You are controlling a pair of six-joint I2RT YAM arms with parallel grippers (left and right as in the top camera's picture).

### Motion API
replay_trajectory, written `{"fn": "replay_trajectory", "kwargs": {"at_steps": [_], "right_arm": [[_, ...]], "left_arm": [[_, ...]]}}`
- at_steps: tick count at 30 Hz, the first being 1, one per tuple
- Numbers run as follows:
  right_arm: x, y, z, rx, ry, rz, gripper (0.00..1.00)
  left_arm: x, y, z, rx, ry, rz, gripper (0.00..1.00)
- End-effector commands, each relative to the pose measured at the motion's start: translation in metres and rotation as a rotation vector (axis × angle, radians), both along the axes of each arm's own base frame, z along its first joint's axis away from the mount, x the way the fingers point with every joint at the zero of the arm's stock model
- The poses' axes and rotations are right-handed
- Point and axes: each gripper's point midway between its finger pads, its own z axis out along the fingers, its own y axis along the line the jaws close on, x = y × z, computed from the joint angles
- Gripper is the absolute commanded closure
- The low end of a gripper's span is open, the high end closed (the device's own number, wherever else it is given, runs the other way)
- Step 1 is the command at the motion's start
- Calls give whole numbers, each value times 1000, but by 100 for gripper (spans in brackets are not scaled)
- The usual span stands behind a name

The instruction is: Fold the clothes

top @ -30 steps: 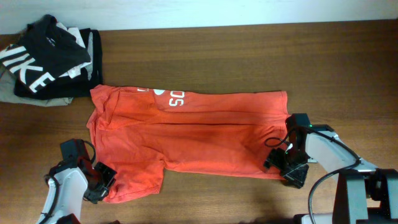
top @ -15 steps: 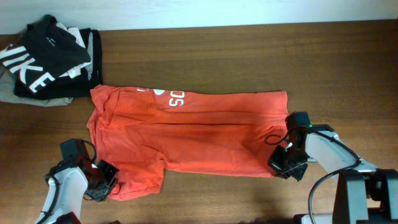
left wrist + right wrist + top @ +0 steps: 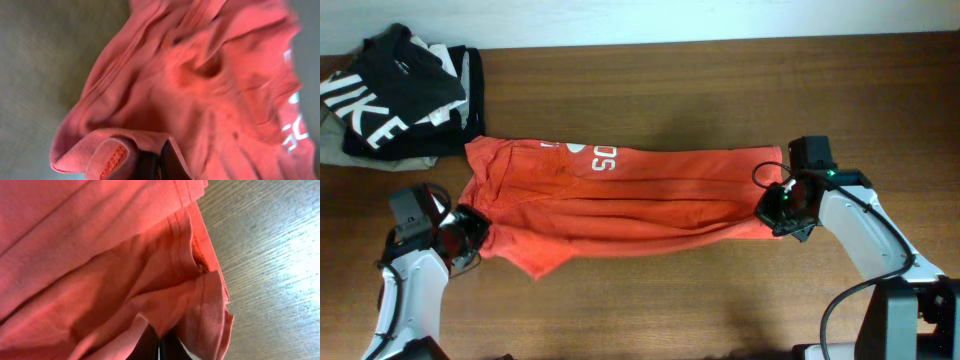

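Note:
The clothes, a red-orange T-shirt (image 3: 620, 195) with white lettering (image 3: 603, 158), lie stretched across the middle of the table, with the near edge raised and gathered. My left gripper (image 3: 472, 228) is shut on the shirt's near left corner. In the left wrist view a hemmed fold (image 3: 110, 155) bunches over the dark fingers (image 3: 170, 159), and the gripper (image 3: 159, 161) is shut. My right gripper (image 3: 775, 208) is shut on the near right corner. In the right wrist view the cloth (image 3: 100, 255) drapes from that gripper (image 3: 159, 346) at the bottom edge.
A pile of other garments sits at the far left corner. It has a black one with big white letters (image 3: 380, 100) on top and grey and white ones (image 3: 465, 65) beneath. Bare wooden table (image 3: 720, 90) lies beyond the shirt and to its right (image 3: 270, 255).
Both grippers closed on the shirt's near corners and carried them up and toward the far side. The near edge has lifted off the table and the shirt looks narrower.

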Motion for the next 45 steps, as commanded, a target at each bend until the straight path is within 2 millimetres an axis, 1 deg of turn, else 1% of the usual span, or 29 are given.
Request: {"fn": "replay_trajectory", "kwargs": {"at_steps": [1,4,6,10,12,13,14,18,20,23,26,29,30,34,35,36,37,38,39,41,42,43,44,45], "right_arm": [[24,-16,8,-87,-93,-24,96],[42,-16,14,-87,-172,-26,96],[53,-16,18,-88,-218,-27,96],[64,-17,23,-89,-269,-29,96],[68,-17,25,-90,-288,-30,96],[70,-18,25,-95,-296,-32,96],[71,-20,25,-110,-298,-37,96],[71,-33,22,-180,-291,-59,96],[75,-34,19,-183,-297,-61,96],[87,-34,16,-182,-327,-64,96],[101,-34,15,-182,-373,-68,96],[112,-35,14,-184,-411,-73,96],[114,-35,13,-185,-414,-73,96],[112,-35,2,-185,-387,-70,96],[112,-35,-2,-185,-376,-69,93],[111,-35,-5,-185,-368,-68,77],[111,-35,-7,-185,-363,-68,53],[111,-35,-8,-185,-362,-68,32],[111,-35,-7,-186,-363,-68,20],[114,-36,-2,-188,-374,-61,16],[115,-36,5,-198,-374,-36,10],[116,-36,14,-209,-372,-9,6],[118,-36,24,-221,-370,23,2],[119,-36,36,-235,-363,55,1]], "left_arm": [[23,-3,14,31,-94,-46,99],[43,-8,26,65,-184,-82,99],[63,-15,40,104,-271,-115,99],[88,-16,56,192,-370,-115,98],[98,-18,59,216,-405,-115,98],[102,-19,59,219,-417,-117,98],[109,-15,57,234,-434,-108,99],[125,-5,52,274,-475,-81,99],[130,-4,46,276,-482,-80,99],[137,-3,33,276,-481,-80,99],[148,-1,28,285,-517,-77,99],[160,2,30,303,-583,-71,99],[164,3,29,307,-603,-70,99],[167,6,19,317,-598,-60,99],[167,8,14,324,-587,-52,95],[166,8,9,321,-578,-53,92],[166,8,7,319,-572,-54,79],[166,8,6,319,-570,-54,61],[166,8,6,319,-572,-54,49],[170,8,13,333,-596,-69,41],[174,7,21,356,-617,-104,38],[177,5,30,377,-638,-136,33],[179,5,41,395,-660,-147,32],[180,5,55,410,-682,-151,31]]}}
